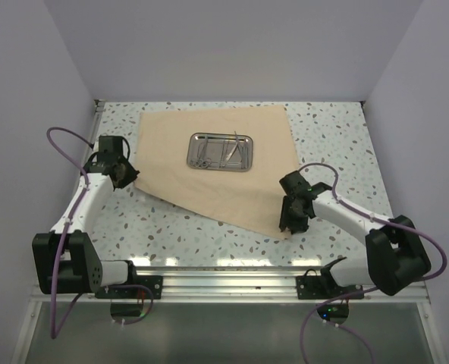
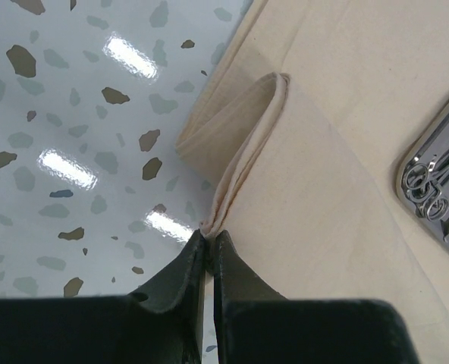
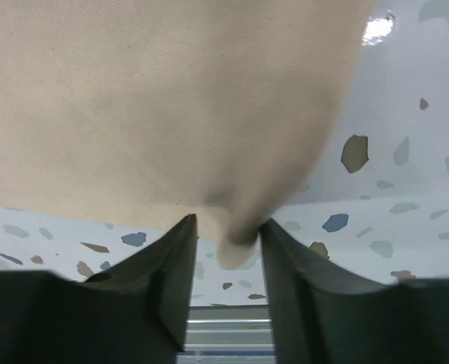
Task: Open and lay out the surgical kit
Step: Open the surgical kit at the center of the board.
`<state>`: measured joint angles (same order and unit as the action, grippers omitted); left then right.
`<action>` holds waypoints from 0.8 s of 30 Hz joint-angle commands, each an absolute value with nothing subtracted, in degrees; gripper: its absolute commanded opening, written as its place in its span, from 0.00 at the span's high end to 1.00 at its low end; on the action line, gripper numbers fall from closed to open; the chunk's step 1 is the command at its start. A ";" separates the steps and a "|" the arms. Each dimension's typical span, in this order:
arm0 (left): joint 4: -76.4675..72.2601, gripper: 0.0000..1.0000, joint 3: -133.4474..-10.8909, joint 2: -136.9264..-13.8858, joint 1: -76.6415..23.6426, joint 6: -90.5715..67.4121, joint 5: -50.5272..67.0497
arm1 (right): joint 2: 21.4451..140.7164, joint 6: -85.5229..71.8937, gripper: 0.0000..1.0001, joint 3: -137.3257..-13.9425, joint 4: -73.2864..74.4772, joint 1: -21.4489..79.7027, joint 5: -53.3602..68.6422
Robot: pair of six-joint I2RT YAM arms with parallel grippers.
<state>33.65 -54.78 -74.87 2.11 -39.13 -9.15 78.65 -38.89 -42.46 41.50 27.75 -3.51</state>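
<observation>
The tan cloth wrap (image 1: 209, 189) lies spread on the speckled table. The steel tray (image 1: 191, 151) sits on its middle and holds thin scissor-like instruments (image 1: 218, 152). My left gripper (image 1: 123, 174) is at the cloth's left corner. In the left wrist view it (image 2: 209, 236) is shut on a raised fold of cloth (image 2: 247, 144), with the tray's rim (image 2: 429, 136) and instruments (image 2: 429, 189) at the right. My right gripper (image 1: 291, 220) is at the cloth's near right corner. In the right wrist view it (image 3: 228, 227) is open, with the cloth corner (image 3: 236, 246) hanging between the fingers.
The speckled table (image 1: 331, 129) is enclosed by pale walls at the back and both sides. A metal rail (image 1: 224, 277) runs along the near edge between the arm bases. Purple cables (image 1: 58, 140) loop beside each arm.
</observation>
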 commanded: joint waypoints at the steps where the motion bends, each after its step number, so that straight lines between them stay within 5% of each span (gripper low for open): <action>1: 34.19 1.00 -56.87 -73.21 2.11 -37.27 -10.28 | 74.71 -41.30 0.62 -41.05 42.45 27.69 -6.24; 3: 33.84 1.00 -56.78 -73.21 2.11 -37.27 -9.93 | 74.44 -41.66 0.71 -39.73 41.75 27.69 -6.24; 4: 33.75 1.00 -56.86 -73.47 2.11 -37.27 -9.84 | 75.05 -41.75 0.87 -39.47 41.49 27.86 -6.24; 6: 33.66 1.00 -57.30 -73.65 2.11 -37.27 -9.49 | 75.76 -41.66 1.00 -39.64 41.66 27.77 -6.15; 24: 53.17 1.00 -60.48 -64.27 2.02 -38.67 -1.15 | 64.87 -41.75 1.00 -59.06 76.09 27.51 -14.32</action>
